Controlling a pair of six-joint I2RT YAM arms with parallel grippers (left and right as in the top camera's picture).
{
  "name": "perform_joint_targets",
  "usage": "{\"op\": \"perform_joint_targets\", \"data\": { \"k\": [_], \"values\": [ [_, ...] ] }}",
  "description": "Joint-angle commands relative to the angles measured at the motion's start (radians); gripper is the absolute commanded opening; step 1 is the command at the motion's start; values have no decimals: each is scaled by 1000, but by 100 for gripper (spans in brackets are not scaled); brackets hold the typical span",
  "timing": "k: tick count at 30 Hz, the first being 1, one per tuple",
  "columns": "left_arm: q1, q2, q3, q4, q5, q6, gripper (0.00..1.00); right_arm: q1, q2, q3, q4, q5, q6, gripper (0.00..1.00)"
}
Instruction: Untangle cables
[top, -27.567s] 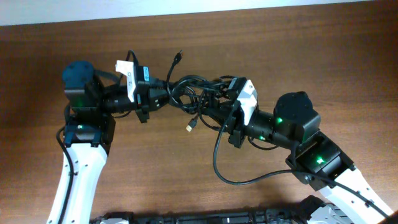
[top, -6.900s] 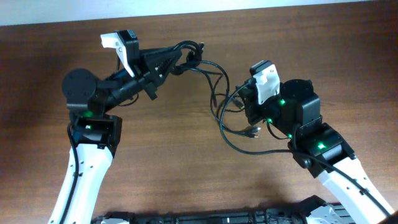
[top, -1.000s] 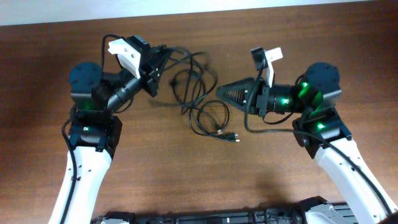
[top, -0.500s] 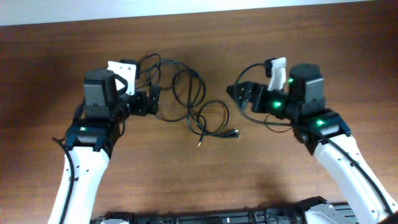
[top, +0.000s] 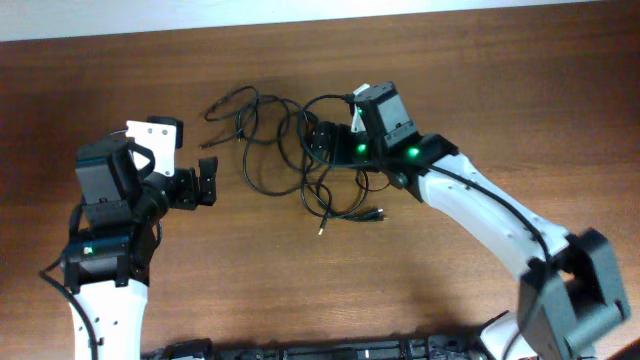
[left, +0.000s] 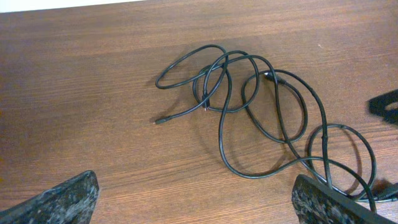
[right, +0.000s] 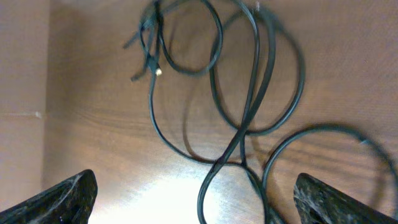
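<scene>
One brown wooden table (top: 480, 60) is carrying everything: the left gripper (top: 208, 182), fingers newly apart, is holding still over its left side. The right gripper (top: 322, 142), likewise just opened, is hovering over the thin black cables (top: 290, 150), which are now lying released around the middle of the table. Their loops are still crossing, so the untangling is looking unfinished.

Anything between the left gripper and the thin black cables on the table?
Nothing visible. Only bare brown wooden table lies between the open left gripper and the nearest loop of the thin black cables.
</scene>
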Motion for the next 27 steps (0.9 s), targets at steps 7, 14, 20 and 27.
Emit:
{"op": "perform_joint_targets", "data": {
  "k": [7, 14, 20, 27],
  "values": [
    [5, -3, 1, 0, 11, 16, 99, 31, 198, 18, 181, -330, 168, 89],
    [5, -3, 1, 0, 11, 16, 99, 41, 290, 18, 283, -420, 272, 68],
    [5, -3, 1, -1, 11, 16, 99, 29, 301, 18, 353, -517, 275, 4],
    [5, -3, 1, -1, 11, 16, 99, -55, -286, 37, 111, -14, 48, 4]
  ]
}}
